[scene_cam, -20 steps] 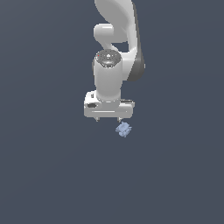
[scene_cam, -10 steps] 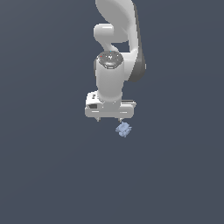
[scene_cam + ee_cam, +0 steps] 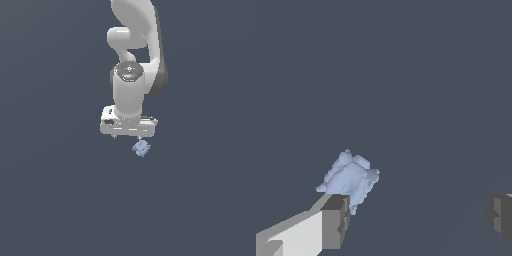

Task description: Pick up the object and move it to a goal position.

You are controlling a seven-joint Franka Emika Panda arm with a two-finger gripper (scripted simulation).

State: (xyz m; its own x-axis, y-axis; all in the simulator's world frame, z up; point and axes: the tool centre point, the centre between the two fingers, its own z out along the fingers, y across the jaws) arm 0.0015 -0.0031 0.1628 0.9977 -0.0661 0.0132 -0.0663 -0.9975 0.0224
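The object (image 3: pixel 141 148) is a tiny pale blue lumpy piece lying on the dark grey floor. In the exterior view it sits just below the white hand, toward that view's right. My gripper (image 3: pixel 128 136) hangs from the white arm, pointing down, close above the floor. In the wrist view the gripper (image 3: pixel 416 217) is open, with its two grey fingertips (image 3: pixel 335 221) far apart. The object (image 3: pixel 350 179) lies right by one fingertip, outside the gap between the jaws. Nothing is held.
A plain dark grey floor (image 3: pixel 60 200) fills both views. No other object, container or edge shows.
The hand has shifted slightly toward the exterior view's right and a little lower, closer to the object. The object has not moved.
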